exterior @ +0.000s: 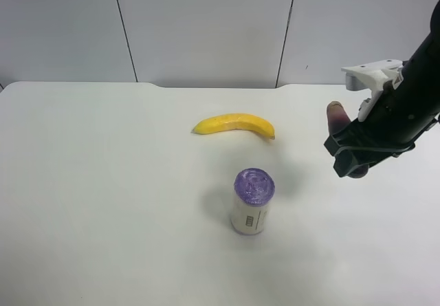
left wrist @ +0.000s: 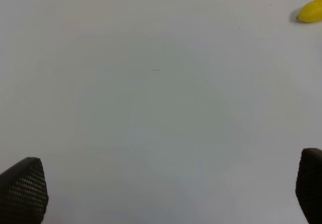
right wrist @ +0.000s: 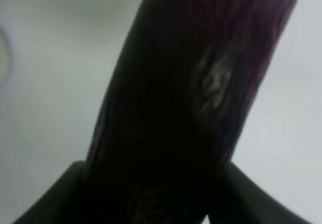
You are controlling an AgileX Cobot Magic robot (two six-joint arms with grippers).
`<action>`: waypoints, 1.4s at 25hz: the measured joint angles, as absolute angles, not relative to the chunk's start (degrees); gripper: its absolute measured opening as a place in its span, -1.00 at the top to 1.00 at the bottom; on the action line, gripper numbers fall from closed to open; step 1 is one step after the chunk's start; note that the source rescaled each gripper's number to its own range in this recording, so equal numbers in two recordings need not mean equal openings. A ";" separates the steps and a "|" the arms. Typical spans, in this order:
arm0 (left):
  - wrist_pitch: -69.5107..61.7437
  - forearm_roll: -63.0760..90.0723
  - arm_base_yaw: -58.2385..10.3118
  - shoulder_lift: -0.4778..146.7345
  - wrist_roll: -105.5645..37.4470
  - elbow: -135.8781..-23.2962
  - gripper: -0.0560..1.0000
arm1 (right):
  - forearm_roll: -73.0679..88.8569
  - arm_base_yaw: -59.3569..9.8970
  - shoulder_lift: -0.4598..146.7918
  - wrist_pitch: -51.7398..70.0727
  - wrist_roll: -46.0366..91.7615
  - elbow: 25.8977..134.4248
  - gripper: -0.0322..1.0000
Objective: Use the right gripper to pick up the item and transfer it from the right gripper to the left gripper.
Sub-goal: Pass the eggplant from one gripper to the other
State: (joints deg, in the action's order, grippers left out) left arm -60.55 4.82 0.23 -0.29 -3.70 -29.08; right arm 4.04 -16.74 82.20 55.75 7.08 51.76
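Note:
The eggplant [exterior: 337, 118] is in my right gripper [exterior: 349, 160], at the right side of the exterior high view. Its pinkish end and tan stem tip stick out above the black claw. The arm has a white wrist bracket [exterior: 371, 74]. In the right wrist view the glossy dark purple eggplant [right wrist: 191, 108] fills the frame between the two black fingers [right wrist: 55, 199]. My left gripper [left wrist: 166, 194] is open and empty over bare white table. Only its two fingertips [left wrist: 22, 191] show, far apart. The left arm is out of the exterior high view.
A yellow banana [exterior: 234, 124] lies at the table's middle; its tip shows in the left wrist view [left wrist: 309, 11]. A white cylinder with a purple lid [exterior: 252, 201] stands in front of the banana. The white table [exterior: 103, 182] ends at a grey wall behind.

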 joint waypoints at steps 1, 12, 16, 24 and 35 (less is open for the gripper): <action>-60.55 4.82 0.23 -0.29 -3.70 -29.08 -1.00 | 4.33 -17.63 82.20 57.00 7.30 52.95 0.92; -60.55 5.26 0.23 7.13 -3.94 -29.08 -1.00 | 6.84 -31.13 82.13 66.90 14.02 66.83 0.92; -60.55 6.84 0.23 11.36 -4.87 -29.08 -1.00 | 6.14 -36.11 82.13 67.67 15.02 68.44 0.92; -59.80 15.76 -2.20 15.67 -6.52 -29.14 -1.00 | 3.52 -43.80 83.98 68.44 17.78 68.48 0.92; -54.90 36.18 -5.51 27.35 -9.36 -29.14 -1.00 | 3.31 -52.40 84.59 65.93 20.56 68.48 0.92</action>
State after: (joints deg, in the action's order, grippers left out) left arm -54.90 36.18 -5.51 27.35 -9.36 -29.14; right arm 3.31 -52.40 84.59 65.93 20.56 68.48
